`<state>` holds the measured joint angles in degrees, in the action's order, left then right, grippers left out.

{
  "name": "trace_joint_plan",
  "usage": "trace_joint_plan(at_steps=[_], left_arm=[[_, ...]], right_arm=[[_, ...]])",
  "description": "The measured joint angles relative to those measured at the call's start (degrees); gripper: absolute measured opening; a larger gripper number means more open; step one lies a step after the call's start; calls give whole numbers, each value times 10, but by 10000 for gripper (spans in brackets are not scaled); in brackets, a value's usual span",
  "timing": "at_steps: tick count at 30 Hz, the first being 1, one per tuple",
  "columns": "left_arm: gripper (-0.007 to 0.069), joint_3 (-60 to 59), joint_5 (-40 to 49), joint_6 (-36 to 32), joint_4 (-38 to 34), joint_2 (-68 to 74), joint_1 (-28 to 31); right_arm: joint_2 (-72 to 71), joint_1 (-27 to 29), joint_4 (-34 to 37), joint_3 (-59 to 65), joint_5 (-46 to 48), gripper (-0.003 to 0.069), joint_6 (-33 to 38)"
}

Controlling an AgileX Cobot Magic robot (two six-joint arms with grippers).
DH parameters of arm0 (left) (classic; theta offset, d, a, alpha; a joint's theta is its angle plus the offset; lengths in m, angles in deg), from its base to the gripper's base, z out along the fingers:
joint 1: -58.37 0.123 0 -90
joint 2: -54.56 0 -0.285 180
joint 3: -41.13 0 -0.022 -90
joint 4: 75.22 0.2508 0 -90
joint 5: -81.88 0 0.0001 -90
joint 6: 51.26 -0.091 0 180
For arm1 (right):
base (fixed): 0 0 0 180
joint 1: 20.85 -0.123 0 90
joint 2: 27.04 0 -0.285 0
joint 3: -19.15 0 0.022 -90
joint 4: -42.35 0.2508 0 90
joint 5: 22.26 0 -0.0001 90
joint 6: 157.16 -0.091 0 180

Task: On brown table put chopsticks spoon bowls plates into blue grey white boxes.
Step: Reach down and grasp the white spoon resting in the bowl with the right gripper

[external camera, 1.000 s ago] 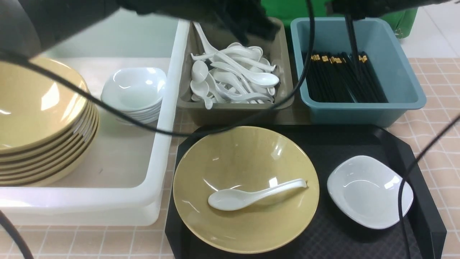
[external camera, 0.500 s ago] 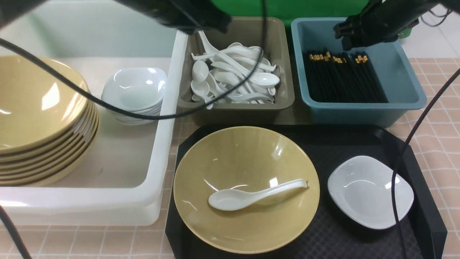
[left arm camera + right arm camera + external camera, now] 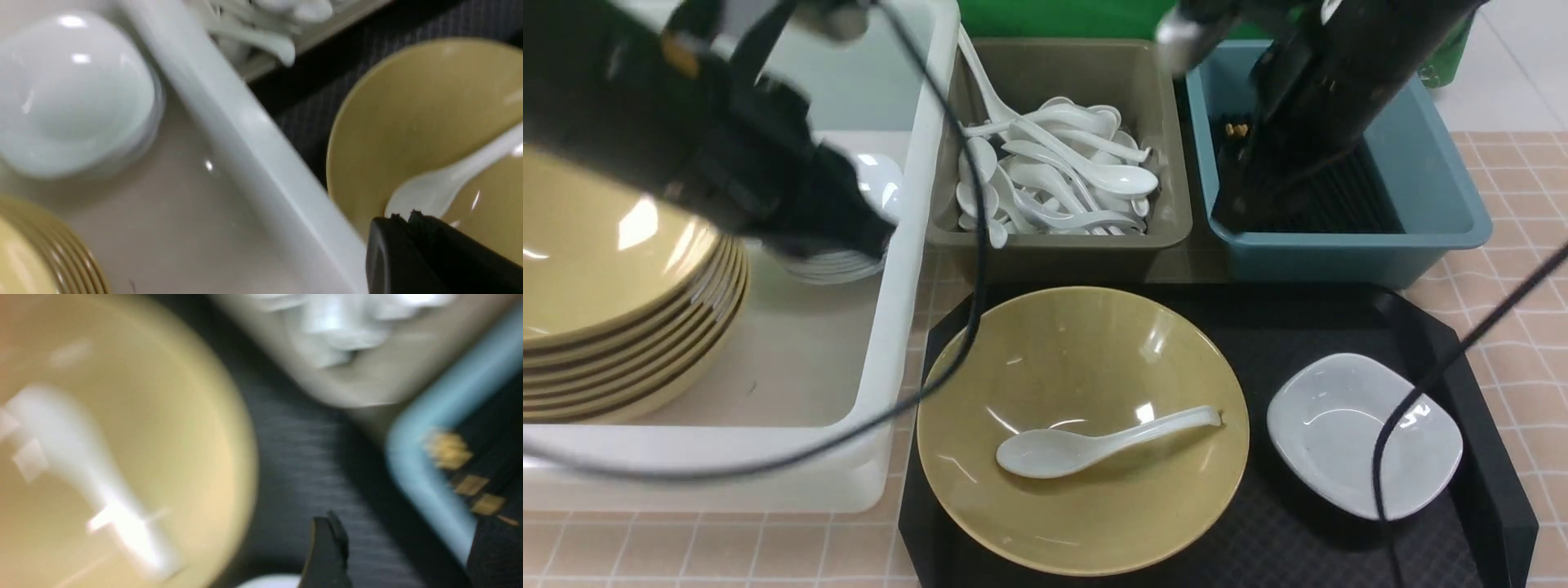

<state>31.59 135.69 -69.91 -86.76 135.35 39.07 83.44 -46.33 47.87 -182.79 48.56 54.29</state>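
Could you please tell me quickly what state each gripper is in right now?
Left gripper: closed, nothing seen in it.
Right gripper: open, nothing seen in it.

Tray on table: bowl holding spoon, plate to its right. Behind: spoon bin, chopstick bin right of it. Tub at left holds bowl stack, plate stack.
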Motion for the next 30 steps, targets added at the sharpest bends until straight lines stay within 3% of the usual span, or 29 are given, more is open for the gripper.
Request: trace_joint_plan(at_steps=[5,9,23,27,30], left_arm=[[1,-141,-84,-1,-4,-79,0],[1,-178,-112,-1,-5,-92,0],[1,-183,-130,-12,-5,-93,0],[1,-183,-137,-13,-5,-93,0],[1,-183,-153,-9,-5,-93,9]], right_arm=[[-16,-95,4,85,1,482,143],[5,-134,6,102,-11,482,203],[123,-142,-2,102,-54,462,231],[132,-142,-9,102,-56,366,231],[133,-142,-19,91,-53,176,226]])
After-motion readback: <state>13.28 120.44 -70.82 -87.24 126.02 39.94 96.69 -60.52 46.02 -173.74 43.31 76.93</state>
